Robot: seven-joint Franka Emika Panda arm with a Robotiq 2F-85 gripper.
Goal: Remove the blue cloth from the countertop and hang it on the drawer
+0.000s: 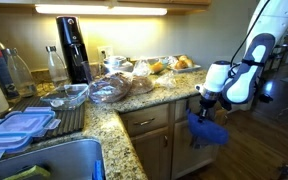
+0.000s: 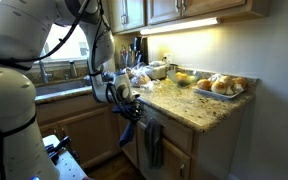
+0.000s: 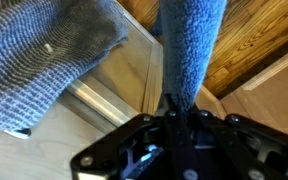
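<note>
Beside the drawer [image 1: 147, 121], the gripper [image 1: 206, 101] pinches the blue cloth [image 1: 208, 131], which dangles below it. The grip itself is buried in fabric; a grey towel [image 3: 54, 50] runs off the wrist view's edge

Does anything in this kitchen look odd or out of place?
Only the blue cloth: it dangles in mid-air below the counter edge, pinched in the robot's hand, not yet hung on anything. A grey cloth drapes over the cabinet front beside it. Nothing looks spilled or broken.
</note>
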